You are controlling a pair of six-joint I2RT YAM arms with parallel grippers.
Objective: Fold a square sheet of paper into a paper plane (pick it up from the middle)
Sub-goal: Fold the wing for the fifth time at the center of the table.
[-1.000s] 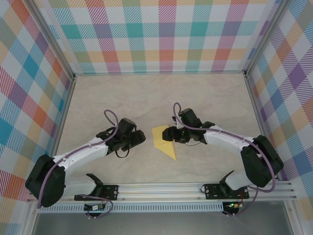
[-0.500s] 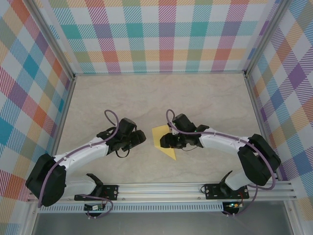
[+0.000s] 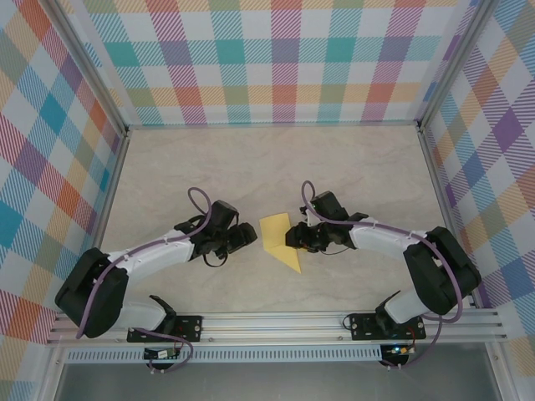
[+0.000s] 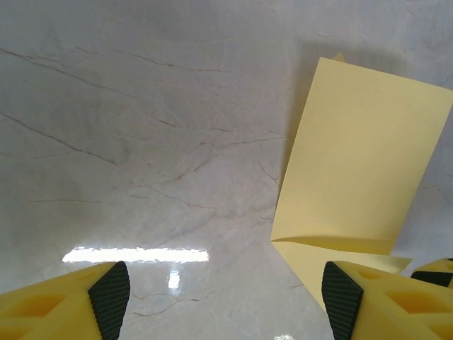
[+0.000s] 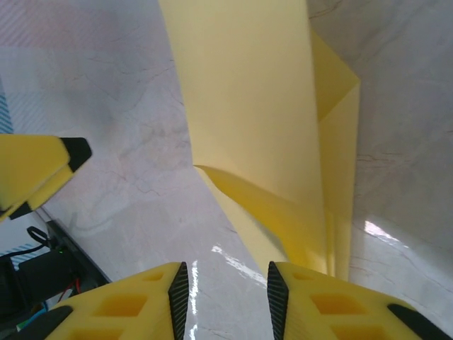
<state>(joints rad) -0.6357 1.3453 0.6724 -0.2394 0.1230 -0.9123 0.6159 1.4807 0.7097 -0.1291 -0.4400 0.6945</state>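
Note:
The square sheet of paper point(image 3: 277, 237) is yellow and partly folded, lying mid-table with one point toward the near right. In the left wrist view a flap of the paper point(image 4: 357, 156) stands raised off the table. My left gripper point(image 3: 250, 236) sits just left of it, open wide point(image 4: 226, 301) over bare table. The right gripper point(image 3: 293, 240) is at the paper's right edge. Its jaws point(image 5: 228, 301) stand narrowly apart with only table between them. The folded paper point(image 5: 255, 120) rises ahead of them and runs past the right finger point(image 5: 333, 304).
The table point(image 3: 209, 167) is pale marble, walled by checked panels on three sides. An aluminium rail point(image 3: 276, 322) with both arm bases runs along the near edge. The left gripper's finger point(image 5: 42, 170) shows in the right wrist view.
The right gripper's jaws have narrowed. It pushed left over the paper, then drew back to the paper's right edge. The left gripper edged right, closer to the paper.

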